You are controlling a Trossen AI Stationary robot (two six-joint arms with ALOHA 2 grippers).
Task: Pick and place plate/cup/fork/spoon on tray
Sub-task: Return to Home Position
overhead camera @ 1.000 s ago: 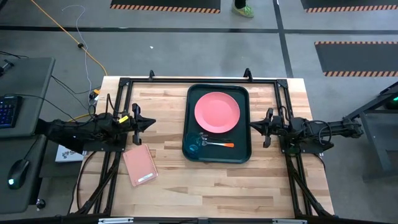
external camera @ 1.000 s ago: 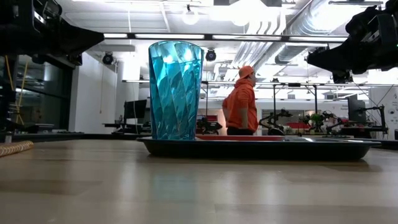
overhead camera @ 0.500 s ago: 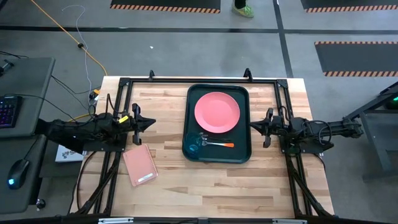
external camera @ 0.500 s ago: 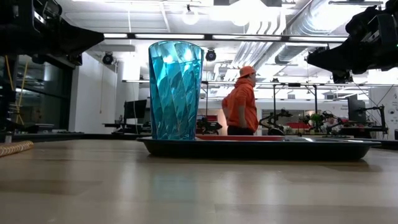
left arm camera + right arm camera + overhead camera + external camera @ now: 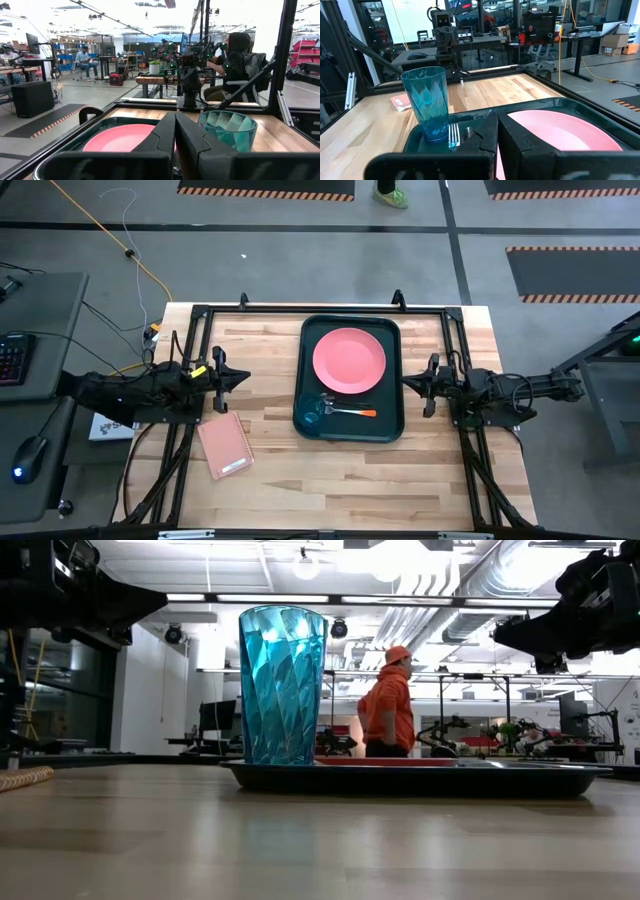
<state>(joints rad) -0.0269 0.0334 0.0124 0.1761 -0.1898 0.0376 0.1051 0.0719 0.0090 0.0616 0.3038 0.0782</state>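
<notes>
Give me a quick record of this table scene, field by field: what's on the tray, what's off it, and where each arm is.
tray: middle of the table
plate: on the tray's far half
cup: upright, tray's near left corner
fork: flat beside the cup
spoon: next to the fork
notebook: on the table, off the tray
left gripper: shut, waiting left of the tray
right gripper: shut, waiting right of the tray

The dark tray (image 5: 392, 330) held the pink plate (image 5: 349, 360) flat at its far end; the teal cup (image 5: 309, 418) stood upright near the front corner, the orange-handled fork (image 5: 355, 412) and dark spoon (image 5: 328, 401) lying beside it.
</notes>
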